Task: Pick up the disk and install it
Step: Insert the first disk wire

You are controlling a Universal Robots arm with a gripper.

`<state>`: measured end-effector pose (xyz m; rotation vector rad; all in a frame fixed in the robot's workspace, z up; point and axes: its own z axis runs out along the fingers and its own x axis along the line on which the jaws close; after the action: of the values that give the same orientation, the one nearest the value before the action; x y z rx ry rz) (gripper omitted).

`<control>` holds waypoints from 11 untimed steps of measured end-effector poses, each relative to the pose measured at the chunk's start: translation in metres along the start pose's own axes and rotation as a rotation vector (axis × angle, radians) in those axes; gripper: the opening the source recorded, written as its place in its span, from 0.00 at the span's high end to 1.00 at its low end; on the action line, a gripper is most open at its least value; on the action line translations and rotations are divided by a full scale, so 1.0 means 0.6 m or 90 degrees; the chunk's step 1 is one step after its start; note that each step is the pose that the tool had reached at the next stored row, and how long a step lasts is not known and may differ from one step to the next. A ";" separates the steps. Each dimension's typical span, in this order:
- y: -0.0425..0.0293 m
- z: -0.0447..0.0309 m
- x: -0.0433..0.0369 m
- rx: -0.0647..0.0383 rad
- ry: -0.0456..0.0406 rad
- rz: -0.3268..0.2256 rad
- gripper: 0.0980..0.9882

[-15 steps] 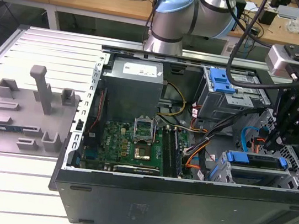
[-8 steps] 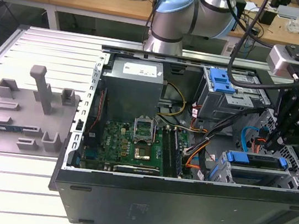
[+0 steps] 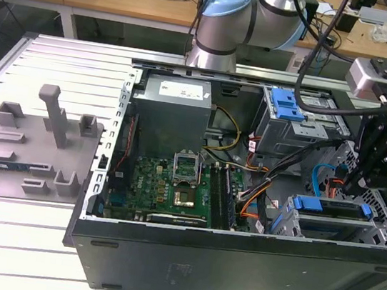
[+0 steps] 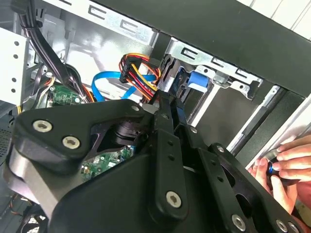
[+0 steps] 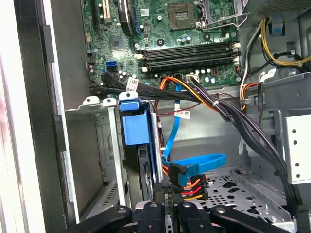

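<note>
Evidently, the disk (image 3: pixel 330 207) stands in the drive cage (image 3: pixel 282 219) at four o'clock in the case (image 3: pixel 234 262) (seating unconfirmed); my claw (image 3: pixel 352 187) is poised at its one o'clock, open or clamped I cannot tell.

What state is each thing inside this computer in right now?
computer case, on its side, side panel off.
disk, sitting in the drive bay.
tool, right beside the disk.
processor socket, empty, cover flipped open.
hand, outside the case.
</note>
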<state>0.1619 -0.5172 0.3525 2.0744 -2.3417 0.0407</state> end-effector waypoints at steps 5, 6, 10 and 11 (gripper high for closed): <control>-0.002 0.000 0.004 -0.001 0.0000 -0.006 0.92; -0.002 0.001 0.005 -0.001 0.0000 -0.010 0.92; -0.002 0.001 0.005 0.001 -0.0003 -0.033 0.92; -0.002 0.001 0.005 0.001 -0.0003 -0.033 0.92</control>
<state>0.1625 -0.5201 0.3519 2.1347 -2.2877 0.0413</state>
